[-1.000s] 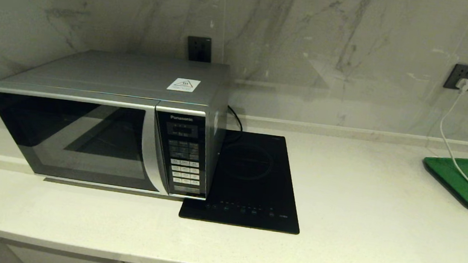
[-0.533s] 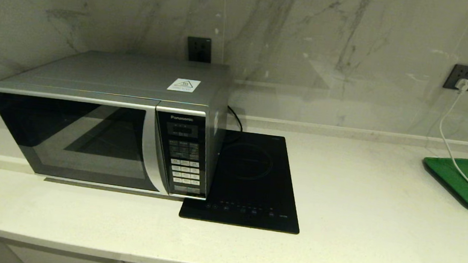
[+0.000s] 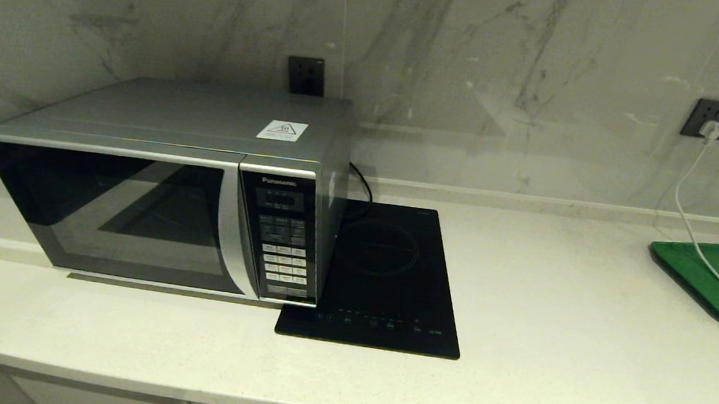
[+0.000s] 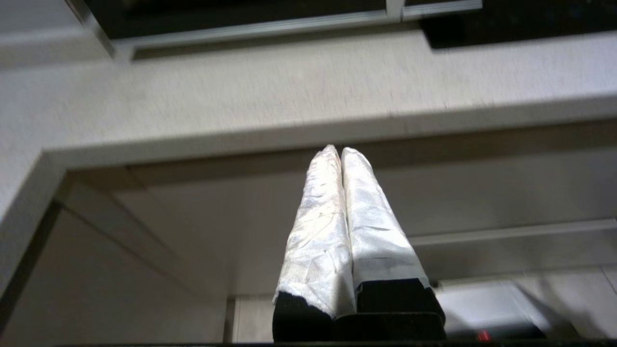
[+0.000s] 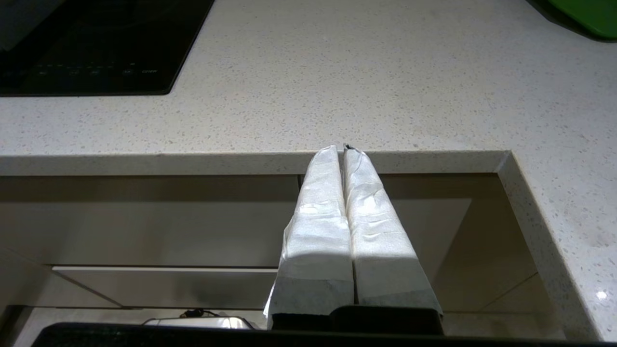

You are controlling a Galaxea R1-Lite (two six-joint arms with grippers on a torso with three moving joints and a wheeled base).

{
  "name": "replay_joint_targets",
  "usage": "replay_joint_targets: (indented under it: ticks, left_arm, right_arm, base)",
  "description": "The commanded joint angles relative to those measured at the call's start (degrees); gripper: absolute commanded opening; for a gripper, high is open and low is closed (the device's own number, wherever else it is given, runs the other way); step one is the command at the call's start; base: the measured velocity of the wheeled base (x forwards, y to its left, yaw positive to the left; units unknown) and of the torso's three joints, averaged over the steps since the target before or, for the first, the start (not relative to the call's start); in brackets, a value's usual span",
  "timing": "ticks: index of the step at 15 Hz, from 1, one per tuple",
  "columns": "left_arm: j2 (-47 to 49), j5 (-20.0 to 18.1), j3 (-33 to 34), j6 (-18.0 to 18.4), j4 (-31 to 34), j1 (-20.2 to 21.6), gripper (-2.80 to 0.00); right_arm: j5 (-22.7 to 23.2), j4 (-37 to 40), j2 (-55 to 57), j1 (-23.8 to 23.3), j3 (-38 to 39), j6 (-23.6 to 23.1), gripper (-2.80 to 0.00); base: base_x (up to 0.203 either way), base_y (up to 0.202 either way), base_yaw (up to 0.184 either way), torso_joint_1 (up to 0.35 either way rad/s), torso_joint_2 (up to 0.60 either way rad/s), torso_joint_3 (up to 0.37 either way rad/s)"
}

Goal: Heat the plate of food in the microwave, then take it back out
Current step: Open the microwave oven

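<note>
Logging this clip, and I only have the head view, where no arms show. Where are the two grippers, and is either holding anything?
Observer: The left gripper shows in its wrist view with its fingers shut on nothing. Its tips are just under the counter at the front edge.
Operator: And the right?
Observer: The right gripper is also shut and empty. It is at the counter's front edge, facing the bare stretch between the hob and the green tray.
Operator: Any plate in the wrist views?
Observer: None. The left one catches the microwave along its lower front and a corner of the hob.
</note>
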Motion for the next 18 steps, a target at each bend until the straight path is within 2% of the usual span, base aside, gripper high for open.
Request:
replay_joint_targets:
  ticks: [1,3,4,7,9,10,11,12,13,15,17,18]
  left_arm:
    - [-0.03,0.59,7.23,0.56,-15.57,0.02,-2.80]
    - [1.62,0.33,1.88,0.30,-11.68,-0.03,-2.80]
    - [4.42,0.02,-4.39,-0.94,-8.47,-0.08,-2.80]
    - [20.69,-1.25,-31.49,-8.04,4.60,-1.78,-2.80]
    - [34.68,-1.71,-45.26,-12.30,16.04,-7.21,-2.80]
    - [40.58,-2.33,-49.28,-14.07,20.47,-10.98,-2.80]
    - [45.51,-4.26,-52.14,-15.56,23.94,-15.30,-2.80]
    - [49.47,-7.17,-53.84,-16.69,25.93,-17.77,-2.80]
    - [53.23,-10.75,-54.66,-17.72,26.20,-18.79,0.00]
    - [60.08,-20.98,-55.27,-19.97,21.29,-16.94,0.00]
    - [66.95,-35.38,-55.87,-20.60,11.65,-11.34,0.00]
    - [70.97,-41.10,-55.80,-20.34,6.99,-8.32,0.00]
  right_arm:
    - [-0.01,0.10,-0.01,-0.01,0.04,0.02,-2.80]
    - [-0.01,0.10,-0.01,-0.01,-0.04,0.02,-2.80]
    - [-0.01,0.10,-0.01,-0.01,0.00,0.02,-2.80]
    - [-0.01,0.10,-0.01,-0.01,0.04,0.02,-2.80]
    - [-0.01,0.10,-0.01,-0.01,0.01,0.02,-2.80]
    - [-0.01,0.10,-0.01,-0.01,0.04,0.02,-2.80]
    - [-0.01,0.10,-0.01,-0.01,-0.04,0.02,-2.80]
    - [-0.01,0.10,-0.01,-0.01,-0.04,0.02,-2.80]
    - [-0.01,0.10,-0.01,-0.01,-0.03,0.02,-2.80]
    - [-0.01,0.10,-0.01,-0.01,-0.05,0.02,-2.80]
    - [-0.01,0.10,-0.01,-0.01,-0.04,0.02,-2.80]
    - [-0.01,0.10,-0.01,-0.01,-0.05,0.02,-2.80]
  base:
    - [0.000,0.000,0.000,0.000,0.00,0.000]
    - [0.000,0.000,0.000,0.000,0.00,0.000]
    - [0.000,0.000,0.000,0.000,0.00,0.000]
    - [0.000,0.000,0.000,0.000,0.00,0.000]
    - [0.000,0.000,0.000,0.000,0.00,0.000]
    - [0.000,0.000,0.000,0.000,0.00,0.000]
    - [0.000,0.000,0.000,0.000,0.00,0.000]
    - [0.000,0.000,0.000,0.000,0.00,0.000]
    - [0.000,0.000,0.000,0.000,0.00,0.000]
    - [0.000,0.000,0.000,0.000,0.00,0.000]
    - [0.000,0.000,0.000,0.000,0.00,0.000]
    - [0.000,0.000,0.000,0.000,0.00,0.000]
